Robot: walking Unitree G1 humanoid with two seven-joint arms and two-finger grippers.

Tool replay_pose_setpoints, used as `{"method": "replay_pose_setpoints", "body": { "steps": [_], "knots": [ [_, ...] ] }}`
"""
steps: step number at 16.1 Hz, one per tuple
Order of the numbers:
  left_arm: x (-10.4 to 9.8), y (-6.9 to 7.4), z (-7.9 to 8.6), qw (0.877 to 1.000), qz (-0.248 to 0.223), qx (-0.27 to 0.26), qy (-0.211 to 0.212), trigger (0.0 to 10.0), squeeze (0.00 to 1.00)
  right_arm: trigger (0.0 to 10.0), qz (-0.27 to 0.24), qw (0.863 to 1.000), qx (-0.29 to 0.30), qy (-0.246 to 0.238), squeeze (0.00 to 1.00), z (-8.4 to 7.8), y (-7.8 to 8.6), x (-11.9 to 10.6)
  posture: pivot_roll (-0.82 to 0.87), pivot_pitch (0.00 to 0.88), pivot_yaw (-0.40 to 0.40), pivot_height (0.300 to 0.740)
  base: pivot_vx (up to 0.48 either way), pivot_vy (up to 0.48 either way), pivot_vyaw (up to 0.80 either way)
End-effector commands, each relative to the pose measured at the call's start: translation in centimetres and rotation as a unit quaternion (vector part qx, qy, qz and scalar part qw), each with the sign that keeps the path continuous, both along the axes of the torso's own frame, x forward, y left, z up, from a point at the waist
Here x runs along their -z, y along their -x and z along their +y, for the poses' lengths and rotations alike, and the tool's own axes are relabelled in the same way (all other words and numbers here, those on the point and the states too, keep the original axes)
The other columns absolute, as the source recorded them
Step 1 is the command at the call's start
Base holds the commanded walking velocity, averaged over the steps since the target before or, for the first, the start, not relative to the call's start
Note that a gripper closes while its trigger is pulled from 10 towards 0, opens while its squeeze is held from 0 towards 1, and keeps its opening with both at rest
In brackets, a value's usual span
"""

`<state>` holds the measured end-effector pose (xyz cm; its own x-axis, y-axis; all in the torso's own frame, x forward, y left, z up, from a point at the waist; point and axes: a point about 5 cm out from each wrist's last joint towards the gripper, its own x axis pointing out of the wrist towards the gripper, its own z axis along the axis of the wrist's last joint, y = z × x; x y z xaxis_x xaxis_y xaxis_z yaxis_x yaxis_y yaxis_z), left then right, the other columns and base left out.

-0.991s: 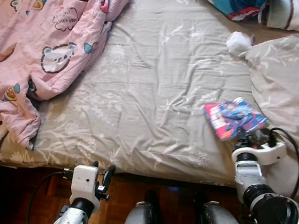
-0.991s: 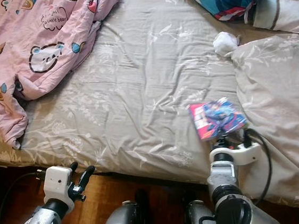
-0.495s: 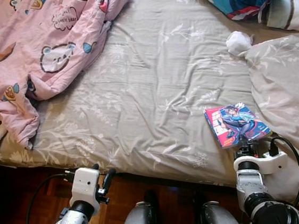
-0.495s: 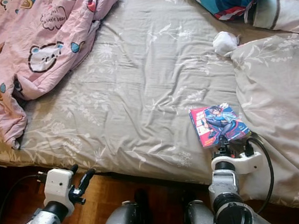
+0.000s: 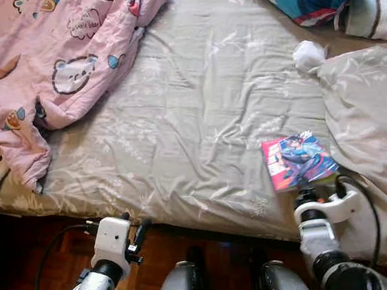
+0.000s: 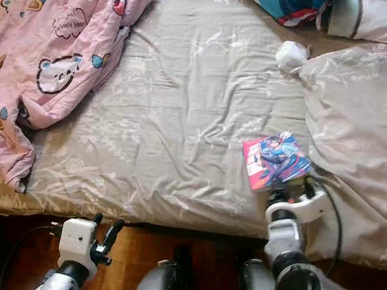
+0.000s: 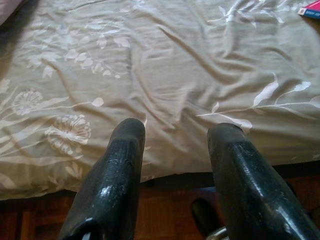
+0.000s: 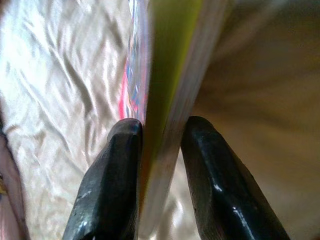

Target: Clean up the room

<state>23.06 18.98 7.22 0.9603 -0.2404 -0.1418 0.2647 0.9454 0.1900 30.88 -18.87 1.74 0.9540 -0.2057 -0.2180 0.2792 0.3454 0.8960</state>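
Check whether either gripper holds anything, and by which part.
The right gripper grips the comic book by its near edge, one of its fingers on each side. The left gripper holds nothing.

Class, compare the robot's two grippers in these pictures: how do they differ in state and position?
The right gripper is shut on the comic book; the left gripper is open, holding nothing. The right gripper reaches over the bed; the left gripper hovers at its near edge. Both have two black fingers.
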Motion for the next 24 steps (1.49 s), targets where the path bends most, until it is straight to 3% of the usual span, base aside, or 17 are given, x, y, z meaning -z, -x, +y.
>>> {"method": "replay_pose_setpoints", "body": {
  "steps": [1, 3, 7, 23, 24],
  "knots": [
    [1.0, 0.7, 0.3, 1.0, 0.023, 0.004, -0.015, 10.0, 0.0, 10.0, 0.055, 0.998, -0.014, -0.007, 0.0, 0.8, 1.8, 2.2, 0.29, 0.44, 0.123, 0.74, 0.0, 0.0, 0.0],
    [0.9, 0.6, 0.1, 1.0, 0.021, 0.007, -0.014, 10.0, 0.0, 10.0, 0.074, 0.997, -0.017, -0.003, 0.0, 1.0, 2.6, 2.9, 0.29, 0.434, 0.12, 0.74, 0.0, 0.0, 0.0],
    [1.0, 0.5, 0.1, 1.0, 0.02, 0.005, -0.014, 10.0, 0.0, 10.0, 0.096, 0.995, 0.019, -0.005, 0.0, -0.3, 4.0, 3.9, 0.28, 0.433, 0.121, 0.74, 0.0, 0.0, 0.0],
    [1.0, 0.5, 0.1, 1.0, 0.021, 0.005, -0.014, 10.0, 0.0, 10.0, 0.098, 0.995, 0.022, -0.004, 0.0, -0.4, 4.1, 4.0, 0.28, 0.433, 0.121, 0.74, 0.0, 0.0, 0.0],
    [3.8, -3.5, 0.6, 0.996, 0.049, -0.072, 0.023, 10.0, 0.0, 10.0, 0.034, 0.958, -0.093, 0.271, 0.0, -0.3, 1.4, 0.4, 0.12, 0.091, 0.006, 0.74, 0.0, 0.0, 0.0]
  ]
}}
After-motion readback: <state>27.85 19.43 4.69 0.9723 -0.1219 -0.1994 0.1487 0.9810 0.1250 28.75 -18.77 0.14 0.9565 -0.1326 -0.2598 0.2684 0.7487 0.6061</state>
